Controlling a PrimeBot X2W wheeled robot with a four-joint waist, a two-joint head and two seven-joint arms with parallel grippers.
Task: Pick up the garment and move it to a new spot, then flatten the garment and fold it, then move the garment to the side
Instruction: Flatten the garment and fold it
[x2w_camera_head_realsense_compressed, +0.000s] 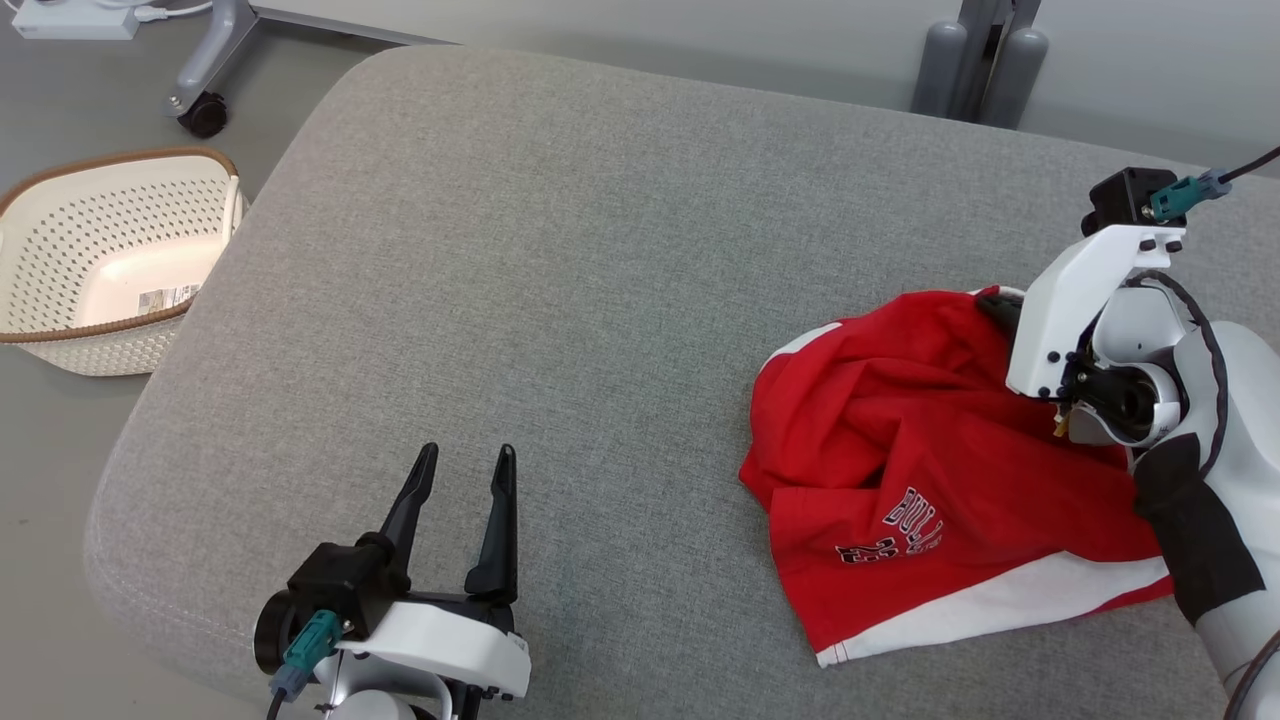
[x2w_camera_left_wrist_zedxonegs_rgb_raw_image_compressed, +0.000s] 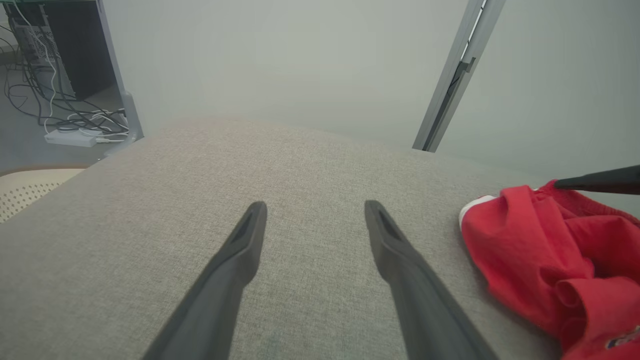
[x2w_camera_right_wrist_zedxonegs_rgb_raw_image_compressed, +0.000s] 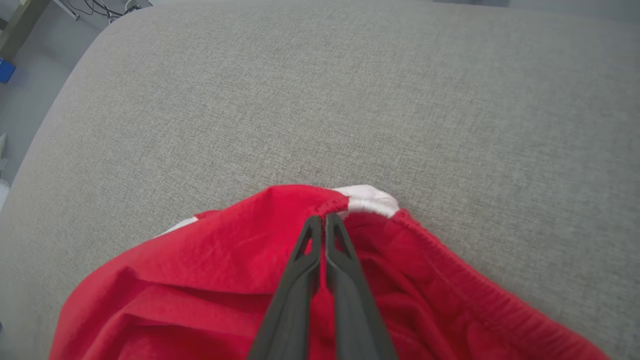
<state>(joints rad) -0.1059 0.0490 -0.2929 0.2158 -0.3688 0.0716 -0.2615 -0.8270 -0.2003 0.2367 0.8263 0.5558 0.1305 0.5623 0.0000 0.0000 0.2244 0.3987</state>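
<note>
Garment (x2w_camera_head_realsense_compressed: 900, 440) nipped at waistband by right gripper (x2w_camera_right_wrist_zedxonegs_rgb_raw_image_compressed: 322, 220).
Thin bite could slip when lifted; left gripper (x2w_camera_head_realsense_compressed: 468, 452) waits, fingers apart.

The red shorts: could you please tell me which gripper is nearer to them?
Right. The right gripper is shut on the shorts at their waistband; the left gripper stands open over the cushion, apart from them on their left.

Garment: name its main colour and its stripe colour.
Red garment, white stripe; clearest in head view.
</note>
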